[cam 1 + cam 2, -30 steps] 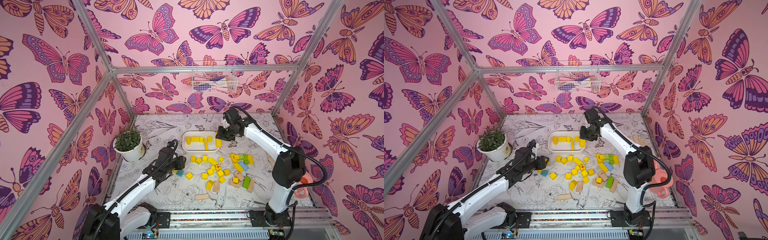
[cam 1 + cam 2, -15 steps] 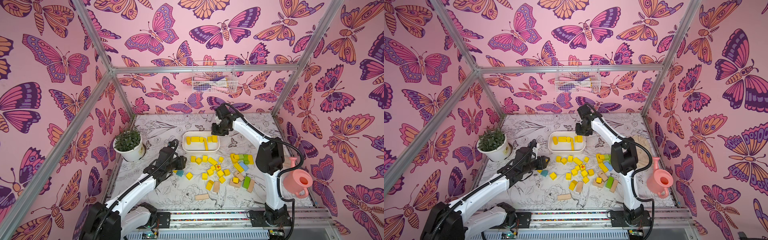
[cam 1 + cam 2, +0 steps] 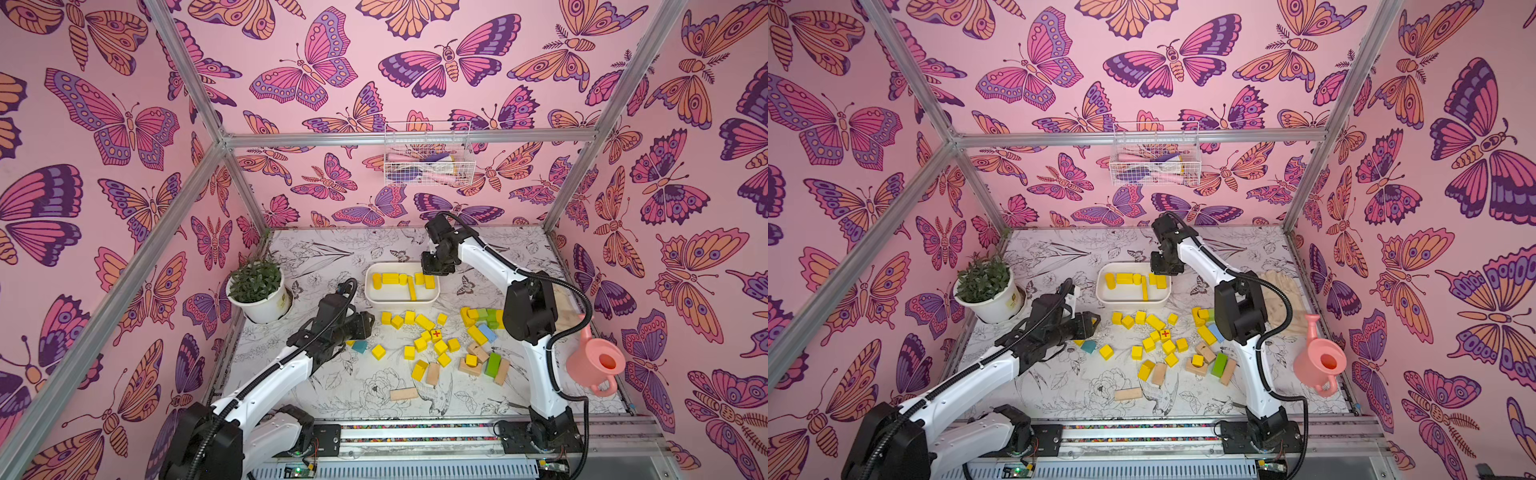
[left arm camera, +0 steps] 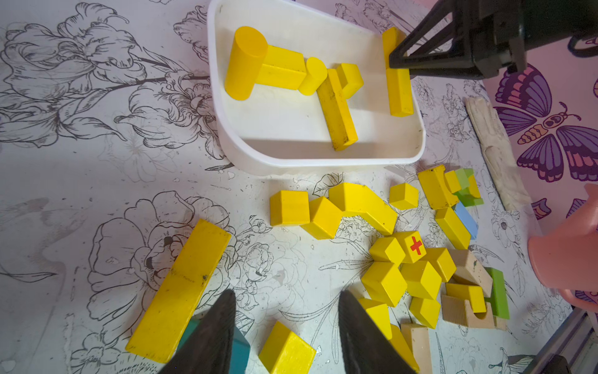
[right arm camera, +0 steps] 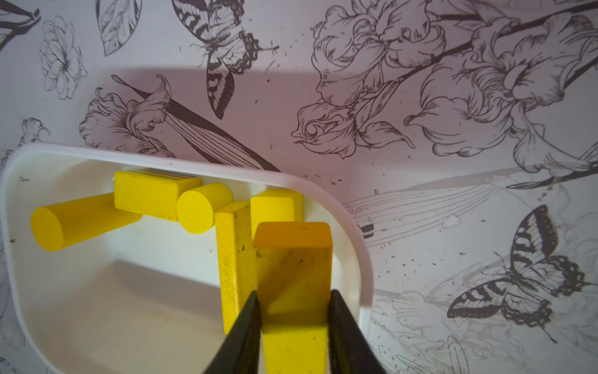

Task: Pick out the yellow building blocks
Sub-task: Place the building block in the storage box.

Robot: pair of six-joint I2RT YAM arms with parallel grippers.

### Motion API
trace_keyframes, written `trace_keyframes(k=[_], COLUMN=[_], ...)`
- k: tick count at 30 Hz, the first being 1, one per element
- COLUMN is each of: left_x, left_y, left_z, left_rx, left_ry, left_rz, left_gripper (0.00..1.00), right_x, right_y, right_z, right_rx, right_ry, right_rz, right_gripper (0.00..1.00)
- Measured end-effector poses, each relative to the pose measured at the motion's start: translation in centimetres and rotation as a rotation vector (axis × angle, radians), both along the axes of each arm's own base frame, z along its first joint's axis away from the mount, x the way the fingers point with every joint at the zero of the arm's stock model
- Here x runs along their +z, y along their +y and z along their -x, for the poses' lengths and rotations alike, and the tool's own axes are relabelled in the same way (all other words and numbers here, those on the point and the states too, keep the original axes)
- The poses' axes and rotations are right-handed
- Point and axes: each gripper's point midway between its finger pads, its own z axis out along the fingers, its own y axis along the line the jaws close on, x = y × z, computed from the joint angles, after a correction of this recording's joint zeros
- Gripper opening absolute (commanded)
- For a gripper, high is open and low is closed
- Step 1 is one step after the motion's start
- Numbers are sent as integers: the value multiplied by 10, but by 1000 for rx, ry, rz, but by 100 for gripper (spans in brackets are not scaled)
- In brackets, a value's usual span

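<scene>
Several yellow building blocks [image 3: 424, 322] lie scattered mid-table, among them a cube with a red cross [image 3: 436, 333] [image 4: 412, 246]. More yellow blocks lie in the white tray [image 3: 401, 302] [image 4: 323, 162] [image 5: 362, 259]. My right gripper [image 3: 432, 270] [image 3: 1165, 270] [image 5: 293, 294] is shut on a yellow block [image 5: 293, 259], held over the tray's right end. My left gripper [image 3: 368, 326] [image 3: 1094, 324] [image 4: 286, 293] hangs open above the table, left of the scattered blocks. A small yellow block [image 4: 286, 351] lies below its gap, with a long flat yellow bar [image 4: 181, 288] beside it.
A potted plant [image 3: 257, 291] stands at the left edge and a pink watering can [image 3: 598, 361] at the right. Tan blocks [image 3: 403, 393], a green block [image 3: 493, 364], a blue one [image 3: 487, 332] and a teal one [image 3: 360, 345] mix with the yellow. A wire basket [image 3: 426, 158] hangs on the back wall.
My right gripper has carried its yellow block leftward from beside the tray, then lowered it over the tray's right end. The left arm has hardly moved.
</scene>
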Motion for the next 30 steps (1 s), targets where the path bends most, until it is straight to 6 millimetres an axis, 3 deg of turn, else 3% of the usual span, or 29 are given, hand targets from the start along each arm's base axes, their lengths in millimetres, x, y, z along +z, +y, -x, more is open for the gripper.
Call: trace_keyframes(k=[23,30], left_x=[1,1], left_y=[1,1], left_z=[-1,-1], left_rx=[4,0], left_ry=[-1,1], left_rz=[4,8], left_gripper=[52,52], right_x=[-14,-14], right_y=[-6,-6], right_z=[-1,-1], right_rx=[-35,-34], right_ry=[7,7], right_rz=[54,53], right_gripper=[42,41])
